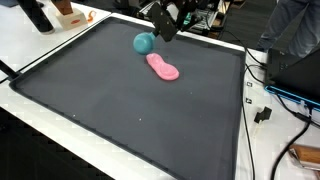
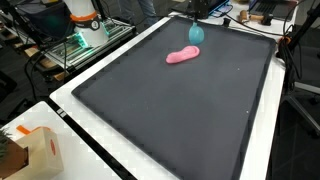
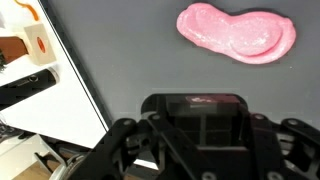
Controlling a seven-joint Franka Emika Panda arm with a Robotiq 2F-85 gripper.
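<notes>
Arm pose: the arm reaches in over the far edge of the black rectangular mat (image 1: 120, 110), wrist turned downward, with the tool (image 1: 165, 30) hanging over the mat.
Tool state: holding the teal lump. The fingers are dark, small and blurred in both exterior views.
Nearest item: teal rounded soft lump (image 1: 144, 42), held by the tool above the mat.
Neighbour: pink flat elongated blob (image 1: 163, 68), lying flat on the mat, lower than the teal lump; the two are apart.
Support: white tabletop (image 1: 40, 55) carries the mat.
Hidden or cut off: the upper arm is cropped by the frame top. The wrist view shows the tool's dark housing, the pink blob and some things on the white tabletop beyond the mat.
</notes>
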